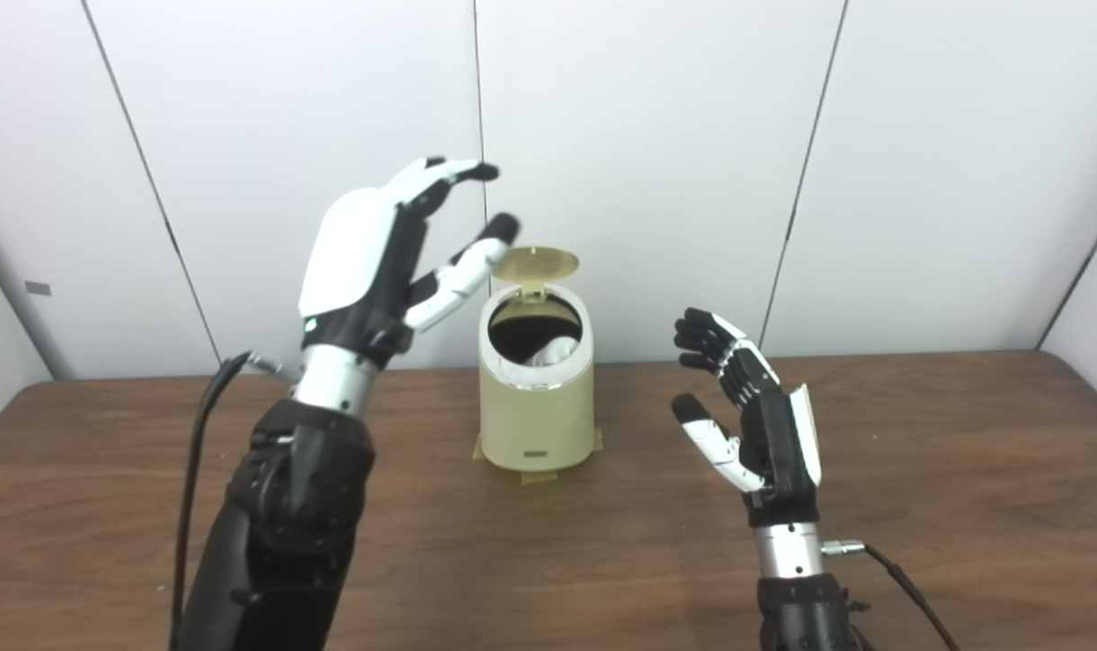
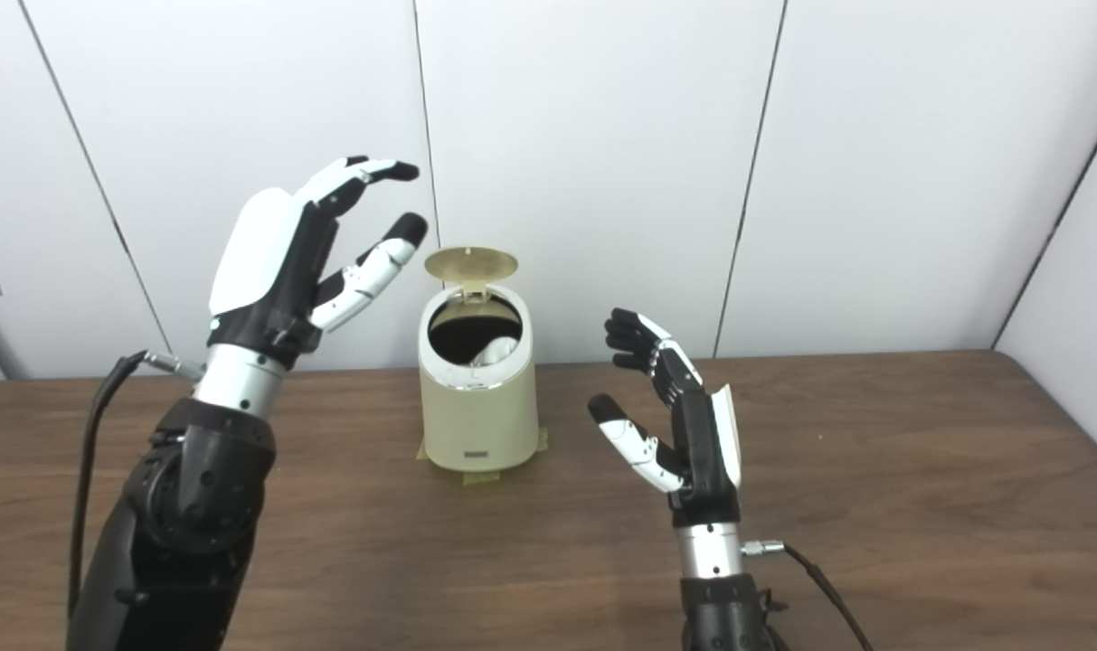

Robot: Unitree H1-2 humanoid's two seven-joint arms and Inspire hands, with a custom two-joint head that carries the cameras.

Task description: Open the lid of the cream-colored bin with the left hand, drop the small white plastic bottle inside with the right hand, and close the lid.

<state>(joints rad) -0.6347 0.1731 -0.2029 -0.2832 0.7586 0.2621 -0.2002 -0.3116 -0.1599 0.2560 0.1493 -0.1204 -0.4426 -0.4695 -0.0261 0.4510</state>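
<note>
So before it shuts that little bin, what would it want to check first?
1. Lid open and upright: ok.
2. Something white, likely the bottle, inside the bin: ok.
3. Right robot hand empty, fingers apart, beside the bin: ok.
4. Left robot hand open, raised near the lid: ok; whether its thumb touches the lid: cannot tell.
5. Bottle sitting low enough for the lid to close: cannot tell.
6. Bin upright on the table: ok.
</note>
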